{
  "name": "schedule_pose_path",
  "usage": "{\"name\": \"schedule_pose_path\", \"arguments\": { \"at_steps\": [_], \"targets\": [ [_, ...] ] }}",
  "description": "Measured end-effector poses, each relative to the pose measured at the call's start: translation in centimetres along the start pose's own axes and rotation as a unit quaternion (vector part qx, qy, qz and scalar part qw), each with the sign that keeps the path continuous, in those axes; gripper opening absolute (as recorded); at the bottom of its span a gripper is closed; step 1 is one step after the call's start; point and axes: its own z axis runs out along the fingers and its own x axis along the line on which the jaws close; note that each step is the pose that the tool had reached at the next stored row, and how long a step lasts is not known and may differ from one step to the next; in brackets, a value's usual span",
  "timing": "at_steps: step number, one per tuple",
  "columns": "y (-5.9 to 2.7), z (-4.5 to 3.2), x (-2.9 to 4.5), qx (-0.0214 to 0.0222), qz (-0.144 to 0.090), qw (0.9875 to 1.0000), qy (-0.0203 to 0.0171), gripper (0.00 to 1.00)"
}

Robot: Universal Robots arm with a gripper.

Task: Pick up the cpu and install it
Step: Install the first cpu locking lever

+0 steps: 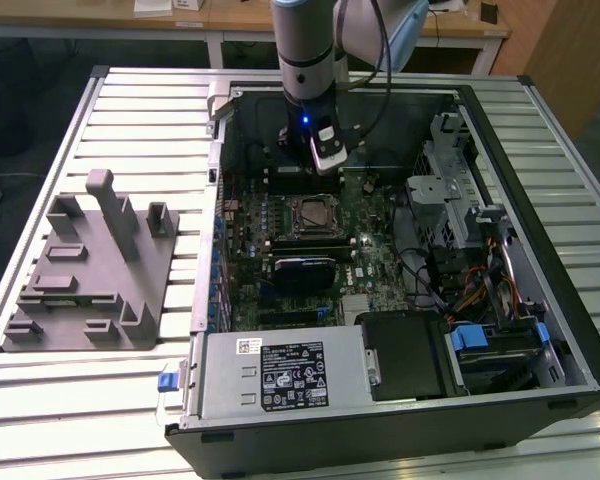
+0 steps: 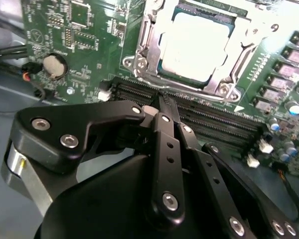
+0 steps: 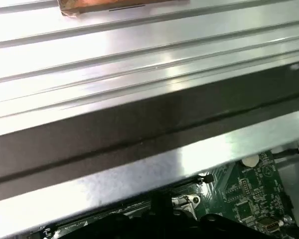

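Observation:
The cpu (image 2: pixel 194 44) lies flat inside the metal-framed socket (image 2: pixel 139 59) on the green motherboard (image 2: pixel 65 30), its pale top showing through the frame. In the exterior view the cpu (image 1: pixel 311 214) sits mid-board in the open computer case. My gripper (image 2: pixel 162 102) hangs over the memory slots just beside the socket. Its black fingers meet at the tips with nothing between them. In the exterior view my gripper (image 1: pixel 329 166) is a little behind the socket, towards the back of the case.
A grey plastic fixture (image 1: pixel 90 270) stands on the slatted table at the exterior view's left. Inside the case are the power supply (image 1: pixel 280 375), a drive cage (image 1: pixel 450 200), cables (image 1: pixel 470 290) and a dark block (image 1: pixel 305 272). The case wall (image 3: pixel 139 129) runs close by.

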Motion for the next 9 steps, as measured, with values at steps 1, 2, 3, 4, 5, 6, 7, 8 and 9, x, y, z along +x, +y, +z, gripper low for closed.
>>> {"name": "schedule_pose_path", "arguments": {
  "at_steps": [1,2,3,4,5,6,7,8,9],
  "targets": [
    [0.04,-0.24,-0.03,0.0,0.0,1.0,0.0,0.11],
    [0.07,-0.42,-0.06,0.0,0.0,1.0,0.0,0.11],
    [0.08,-0.47,-0.07,0.0001,0.0,1.0,0.0,0.11],
    [0.08,-0.47,-0.07,0.0,0.0,1.0,0.0,0.11],
    [0.09,-0.47,-0.07,-0.0001,0.0,1.0,0.0,0.11],
    [0.09,-0.47,-0.07,-0.0001,0.0,1.0,0.0,0.11],
    [0.09,-0.47,-0.07,-0.0001,0.0,1.0,0.0,0.11],
    [0.08,-0.48,-0.07,0.0002,0.0,1.0,0.0,0.11],
    [0.09,-0.48,-0.07,0.001,0.0,1.0,-0.0001,0.11]
  ]
}}
